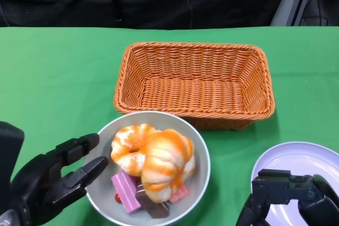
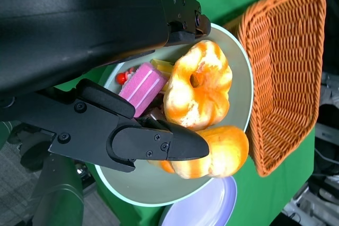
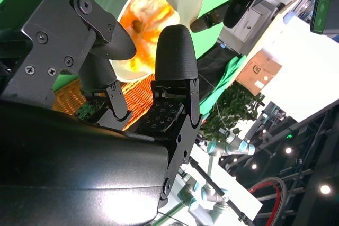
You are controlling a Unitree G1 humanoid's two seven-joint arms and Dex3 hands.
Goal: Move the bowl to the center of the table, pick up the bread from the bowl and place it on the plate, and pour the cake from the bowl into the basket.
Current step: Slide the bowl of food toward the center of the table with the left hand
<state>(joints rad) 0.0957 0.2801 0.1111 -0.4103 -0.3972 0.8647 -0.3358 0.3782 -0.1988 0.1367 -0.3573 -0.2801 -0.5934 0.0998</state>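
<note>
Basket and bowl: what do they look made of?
Basket: woven wicker or rattan, possibly a plastic imitation; orange-brown strands with a braided rim. Bowl: smooth, pale grey-green, with a soft sheen and a thin rim; it looks like plastic or melamine, though glazed ceramic can't be ruled out.

The left hand [image 1: 50, 181] sits at the near left, its black fingers [image 1: 79, 148] spread apart and reaching to the right and a little away from the robot, with nothing between them. In the left wrist view its rounded black shell [image 2: 79, 19] fills the frame's upper part and one finger [image 2: 159, 144] stretches out straight. The right hand [image 1: 288, 197] sits at the near right edge, low in the head view, its fingers [image 1: 265, 189] bent downward and nearly closed, holding nothing. In the right wrist view its fingers [image 3: 176, 51] are bent and nearly closed.
</note>
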